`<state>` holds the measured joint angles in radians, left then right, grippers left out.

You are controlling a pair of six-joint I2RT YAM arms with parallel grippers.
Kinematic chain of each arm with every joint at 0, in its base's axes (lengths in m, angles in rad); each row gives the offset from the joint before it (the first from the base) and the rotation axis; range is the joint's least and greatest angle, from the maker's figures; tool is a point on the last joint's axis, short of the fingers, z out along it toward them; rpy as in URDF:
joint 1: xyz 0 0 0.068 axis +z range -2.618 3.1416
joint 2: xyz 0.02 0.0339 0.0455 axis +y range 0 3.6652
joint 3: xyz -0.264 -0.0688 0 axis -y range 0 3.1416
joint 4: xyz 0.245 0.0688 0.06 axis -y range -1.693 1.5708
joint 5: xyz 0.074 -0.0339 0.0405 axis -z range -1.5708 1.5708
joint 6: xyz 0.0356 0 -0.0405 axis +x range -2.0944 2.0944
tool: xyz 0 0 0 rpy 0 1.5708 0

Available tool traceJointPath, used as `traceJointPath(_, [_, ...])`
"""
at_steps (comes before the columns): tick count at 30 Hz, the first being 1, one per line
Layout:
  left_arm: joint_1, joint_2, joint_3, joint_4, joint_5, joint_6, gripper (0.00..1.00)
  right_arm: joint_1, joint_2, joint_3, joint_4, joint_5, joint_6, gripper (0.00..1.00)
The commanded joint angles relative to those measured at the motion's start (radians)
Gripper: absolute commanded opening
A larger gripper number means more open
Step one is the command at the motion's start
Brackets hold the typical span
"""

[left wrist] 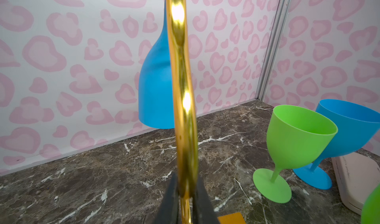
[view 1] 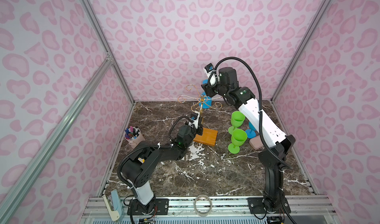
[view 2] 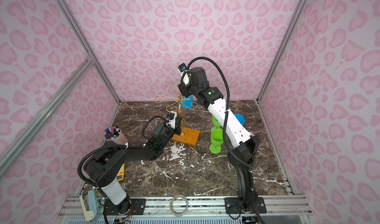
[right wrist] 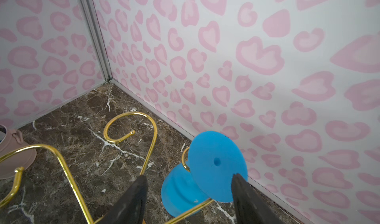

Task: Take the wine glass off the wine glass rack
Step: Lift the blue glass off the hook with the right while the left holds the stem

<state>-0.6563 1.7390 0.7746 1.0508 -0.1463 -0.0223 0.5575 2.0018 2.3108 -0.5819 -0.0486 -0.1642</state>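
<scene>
Toward the back of the marble surface (view 1: 185, 171): a gold wire rack (view 1: 201, 100), fixed on an orange wooden base (view 1: 207, 137). One blue wine glass (left wrist: 154, 85) is hung upside down from a scroll arm on the rack's far side, foot uppermost, bowl clear of the surface.

Left fingers (left wrist: 170, 198): closed narrowly on the rack's post, partway up, well above the base.

Right fingers (right wrist: 133, 198): spread wide, raised level with the hung glass's foot, which is seen between them. Whether either touches it cannot be told.

Right of the rack, stood on the surface: two green glasses (view 1: 238, 137) and a second blue glass (view 1: 251, 132). A cup of pens (view 1: 133, 135) is kept at the left edge.
</scene>
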Motion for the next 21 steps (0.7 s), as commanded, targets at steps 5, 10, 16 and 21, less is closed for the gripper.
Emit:
traceJointPath(5, [0.0, -0.015, -0.015, 0.012, 0.002, -0.018, 0.09, -0.123, -0.083, -0.113, 0.073, -0.246, 0.225, 0.65])
traceJointPath(10, [0.0, -0.019, -0.02, 0.012, 0.002, -0.019, 0.07, -0.246, -0.119, -0.242, 0.218, -0.472, 0.455, 0.61])
traceJointPath(16, [0.0, -0.025, -0.027, 0.008, 0.002, -0.016, 0.06, -0.295, -0.096, -0.249, 0.251, -0.566, 0.535, 0.6])
traceJointPath(21, [-0.001, -0.024, -0.029, 0.003, 0.004, -0.017, 0.05, -0.326, -0.015, -0.152, 0.203, -0.629, 0.585, 0.59])
